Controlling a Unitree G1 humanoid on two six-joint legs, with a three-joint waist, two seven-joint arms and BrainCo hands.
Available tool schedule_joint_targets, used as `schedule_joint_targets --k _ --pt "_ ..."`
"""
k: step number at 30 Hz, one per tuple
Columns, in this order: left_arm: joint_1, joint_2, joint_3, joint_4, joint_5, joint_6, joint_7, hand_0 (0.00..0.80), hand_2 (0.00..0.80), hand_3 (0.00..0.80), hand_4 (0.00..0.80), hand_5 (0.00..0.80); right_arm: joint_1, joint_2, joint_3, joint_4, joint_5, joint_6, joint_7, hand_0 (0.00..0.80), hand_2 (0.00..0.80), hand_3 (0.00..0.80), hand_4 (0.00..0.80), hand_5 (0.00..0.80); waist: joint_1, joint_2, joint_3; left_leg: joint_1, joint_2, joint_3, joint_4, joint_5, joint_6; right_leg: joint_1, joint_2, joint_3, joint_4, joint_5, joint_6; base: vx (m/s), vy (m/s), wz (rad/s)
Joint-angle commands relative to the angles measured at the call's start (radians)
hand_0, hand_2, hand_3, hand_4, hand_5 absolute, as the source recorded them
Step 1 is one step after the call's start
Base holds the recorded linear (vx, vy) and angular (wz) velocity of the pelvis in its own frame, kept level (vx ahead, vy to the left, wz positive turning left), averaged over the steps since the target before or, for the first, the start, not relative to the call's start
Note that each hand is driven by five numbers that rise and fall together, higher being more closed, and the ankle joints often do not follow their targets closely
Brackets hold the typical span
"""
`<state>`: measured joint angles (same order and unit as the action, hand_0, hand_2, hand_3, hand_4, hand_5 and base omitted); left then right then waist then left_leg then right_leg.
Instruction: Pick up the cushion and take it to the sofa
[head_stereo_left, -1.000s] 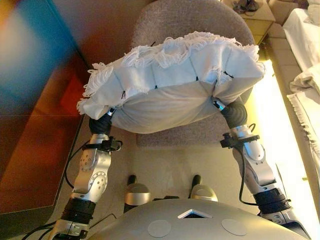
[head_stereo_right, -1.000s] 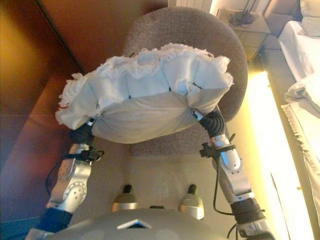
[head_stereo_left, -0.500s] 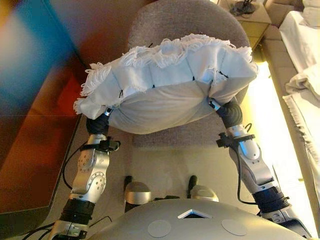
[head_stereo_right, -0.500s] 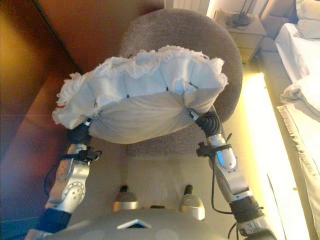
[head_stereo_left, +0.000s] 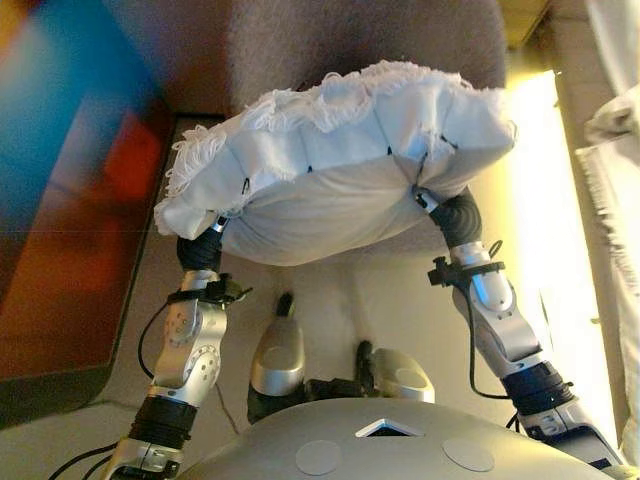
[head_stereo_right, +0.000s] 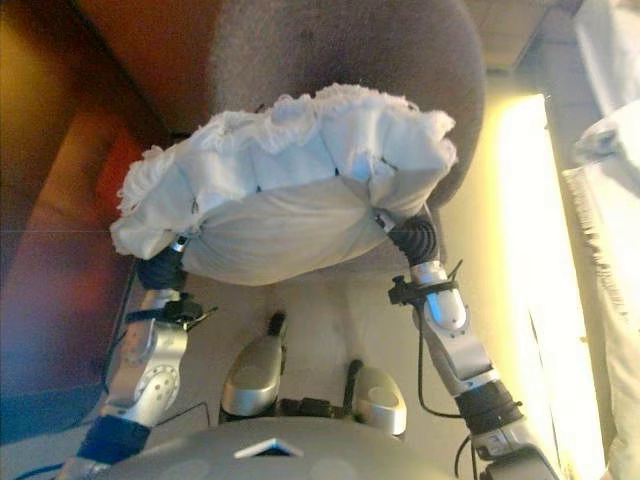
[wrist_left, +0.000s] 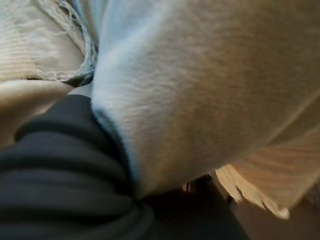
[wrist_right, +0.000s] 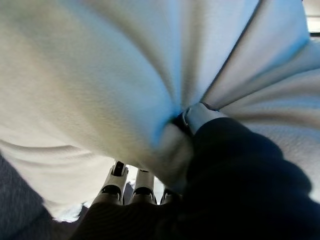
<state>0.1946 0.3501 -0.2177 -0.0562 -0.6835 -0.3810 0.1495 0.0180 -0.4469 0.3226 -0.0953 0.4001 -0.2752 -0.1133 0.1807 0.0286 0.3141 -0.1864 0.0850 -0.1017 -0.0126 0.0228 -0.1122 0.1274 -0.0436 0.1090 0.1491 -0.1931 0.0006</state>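
A white cushion (head_stereo_left: 340, 170) with a fringed edge hangs in the air between my two hands, in front of a round grey upholstered chair (head_stereo_left: 370, 40). My left hand (head_stereo_left: 203, 250) grips its left end; only the dark cover and a bit of thumb show under the fringe. My right hand (head_stereo_left: 455, 215) holds the right end. In the right wrist view the thumb (wrist_right: 200, 114) digs into the cloth and the fingers (wrist_right: 117, 182) lie under the cushion (wrist_right: 100, 75). The left wrist view is filled by the cushion (wrist_left: 200, 90) against the hand's cover.
A dark reddish-brown wooden cabinet (head_stereo_left: 60, 250) stands along the left. White bedding (head_stereo_left: 615, 130) hangs at the right edge, with a brightly lit strip of floor (head_stereo_left: 540, 200) beside it. Pale carpet lies below the cushion.
The whole picture has shifted: the chair sits higher in view and the nightstand behind it has mostly left the frame. The cushion stays held between both hands the same way.
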Motion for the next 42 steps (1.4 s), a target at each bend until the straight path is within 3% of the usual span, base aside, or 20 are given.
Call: schedule_joint_targets --k 1,2,4,5,8,10,11,13,14,16,19,25,30,35,38,41,42 --pt "-0.112 0.009 -0.008 -0.129 0.043 -0.143 -0.038 0.8 0.8 0.8 0.8 0.8 -0.09 0.004 0.074 -0.138 -0.042 -0.107 0.037 0.8 0.8 0.8 0.8 0.8 0.013 0.011 -0.083 -0.159 0.074 0.007 -0.037 0.32 -0.042 0.208 -0.049 -0.088 -0.047 -0.069 0.059 0.549 0.317 -0.34" --pt "-0.129 0.011 -0.003 -0.111 0.033 -0.126 -0.032 0.8 0.8 0.8 0.8 0.8 -0.091 0.007 0.066 -0.126 -0.033 -0.103 0.036 0.8 0.8 0.8 0.8 0.8 0.0 0.008 -0.094 -0.135 0.086 0.049 -0.024 0.276 -0.031 0.215 -0.076 -0.092 -0.025 -0.075 0.081 0.585 0.299 -0.55" --pt "-0.142 0.027 0.009 -0.099 0.007 -0.091 -0.022 0.8 0.8 0.8 0.8 0.8 -0.061 0.009 0.037 -0.144 0.017 -0.071 0.063 0.8 0.8 0.8 0.8 0.8 -0.007 -0.014 -0.128 -0.13 0.076 0.079 0.045 0.235 -0.012 0.257 -0.114 -0.102 -0.01 -0.077 0.11 0.613 0.271 -0.62" --pt "-0.132 0.03 0.017 -0.103 0.009 -0.074 -0.041 0.8 0.8 0.8 0.8 0.8 -0.033 0.01 0.017 -0.158 0.038 -0.057 0.076 0.8 0.8 0.8 0.8 0.8 -0.001 -0.021 -0.154 -0.14 0.076 0.099 0.079 0.213 0.008 0.266 -0.122 -0.105 0.003 -0.034 0.124 0.613 0.243 -0.71" --pt "-0.093 0.037 0.024 -0.128 0.001 -0.035 -0.108 0.8 0.8 0.8 0.8 0.8 0.022 0.029 -0.021 -0.185 0.027 -0.055 0.071 0.8 0.8 0.8 0.8 0.8 0.013 -0.064 -0.203 -0.131 0.019 0.116 0.108 0.157 0.073 0.25 -0.158 -0.106 0.112 0.174 0.18 0.425 0.169 -0.72" --pt "-0.095 0.046 0.018 -0.134 0.022 -0.036 -0.12 0.8 0.8 0.8 0.8 0.8 0.032 0.049 -0.024 -0.197 0.006 -0.069 0.053 0.8 0.8 0.8 0.8 0.8 0.013 -0.069 -0.222 -0.099 -0.012 0.112 0.102 0.134 0.097 0.201 -0.172 -0.119 0.202 0.274 0.185 0.385 0.156 -0.06" --pt "-0.102 0.047 0.017 -0.132 0.026 -0.036 -0.112 0.8 0.8 0.8 0.8 0.8 0.023 0.058 -0.021 -0.188 0.001 -0.068 0.052 0.8 0.8 0.8 0.8 0.8 0.0 -0.074 -0.22 -0.071 -0.031 0.11 0.096 0.119 0.102 0.161 -0.174 -0.119 0.237 0.289 0.181 0.397 0.146 -0.16" --pt "-0.122 0.055 0.022 -0.124 0.012 -0.03 -0.095 0.8 0.8 0.8 0.8 0.8 0.003 0.066 -0.014 -0.178 -0.006 -0.055 0.043 0.8 0.8 0.8 0.8 0.8 -0.019 -0.059 -0.219 -0.033 -0.042 0.099 0.08 0.116 0.115 0.085 -0.116 -0.112 0.207 0.265 0.162 0.374 0.127 -0.17" --pt "-0.126 0.058 0.027 -0.121 0.01 -0.03 -0.101 0.8 0.8 0.8 0.8 0.8 0.0 0.065 -0.012 -0.181 -0.005 -0.051 0.041 0.8 0.8 0.8 0.8 0.8 -0.026 -0.069 -0.215 -0.013 -0.067 0.096 0.072 0.106 0.117 0.063 -0.122 -0.145 0.199 0.238 0.155 0.358 0.075 -0.21" --pt "-0.129 0.054 0.037 -0.12 0.022 -0.029 -0.111 0.8 0.8 0.8 0.8 0.8 -0.028 0.074 -0.002 -0.171 -0.008 -0.051 0.041 0.8 0.8 0.8 0.8 0.8 -0.033 -0.062 -0.204 0.034 -0.078 0.097 0.062 0.086 0.115 -0.011 -0.123 -0.224 0.126 0.218 0.138 0.286 -0.011 -0.19" --pt "-0.127 0.048 0.026 -0.122 0.05 -0.041 -0.1 0.8 0.8 0.8 0.8 0.8 -0.037 0.071 0.009 -0.157 -0.011 -0.088 0.04 0.8 0.8 0.8 0.8 0.8 -0.07 -0.049 -0.171 0.12 -0.083 0.084 0.045 0.054 0.107 -0.108 -0.103 -0.279 0.024 0.212 0.109 0.228 -0.044 -0.11" --pt "-0.133 0.043 0.008 -0.136 0.066 -0.016 -0.109 0.8 0.8 0.8 0.8 0.8 -0.07 0.065 0.014 -0.127 -0.011 -0.087 0.002 0.8 0.8 0.8 0.8 0.8 -0.149 -0.053 -0.153 0.266 -0.068 0.065 0.002 -0.049 0.093 -0.198 -0.15 -0.205 -0.163 0.37 0.146 0.318 -0.121 0.17" --pt "-0.128 0.045 0.006 -0.121 0.051 0.016 -0.097 0.8 0.8 0.8 0.8 0.8 -0.039 0.06 -0.01 -0.152 0.005 -0.045 0.025 0.8 0.8 0.8 0.8 0.8 -0.185 -0.052 -0.183 0.319 -0.031 0.045 -0.009 -0.087 0.086 -0.166 -0.135 -0.159 -0.189 0.347 0.15 0.339 -0.166 0.24" --pt "-0.102 0.026 -0.005 -0.129 0.02 0.008 -0.085 0.8 0.8 0.8 0.8 0.8 -0.021 0.04 -0.015 -0.148 0.0 -0.024 0.041 0.8 0.8 0.8 0.8 0.8 -0.181 -0.053 -0.19 0.292 0.031 0.065 0.058 -0.042 0.036 -0.117 -0.114 -0.194 -0.211 0.32 0.118 0.18 -0.113 0.18" --pt "-0.108 0.022 -0.028 -0.115 -0.006 -0.002 -0.112 0.8 0.8 0.8 0.8 0.8 0.0 0.018 -0.029 -0.139 -0.018 -0.032 0.025 0.8 0.8 0.8 0.8 0.8 -0.183 -0.058 -0.17 0.198 0.064 0.136 0.166 0.033 0.01 -0.1 -0.115 -0.24 -0.209 0.302 0.1 0.066 -0.055 0.35" --pt "-0.162 0.014 -0.065 -0.076 -0.022 -0.006 -0.145 0.8 0.8 0.8 0.8 0.8 -0.008 0.008 -0.031 -0.114 -0.046 -0.061 -0.023 0.8 0.8 0.8 0.8 0.8 -0.191 -0.056 -0.13 0.142 0.089 0.247 0.177 0.056 -0.005 -0.095 -0.133 -0.304 -0.199 0.282 0.101 0.006 -0.024 0.7" --pt "-0.167 0.01 -0.069 -0.071 -0.023 -0.007 -0.148 0.8 0.8 0.8 0.8 0.8 -0.008 0.005 -0.032 -0.11 -0.053 -0.066 -0.029 0.8 0.8 0.8 0.8 0.8 -0.194 -0.055 -0.126 0.145 0.096 0.256 0.162 0.055 -0.008 -0.091 -0.138 -0.315 -0.203 0.282 0.104 0.048 0.047 0.7"
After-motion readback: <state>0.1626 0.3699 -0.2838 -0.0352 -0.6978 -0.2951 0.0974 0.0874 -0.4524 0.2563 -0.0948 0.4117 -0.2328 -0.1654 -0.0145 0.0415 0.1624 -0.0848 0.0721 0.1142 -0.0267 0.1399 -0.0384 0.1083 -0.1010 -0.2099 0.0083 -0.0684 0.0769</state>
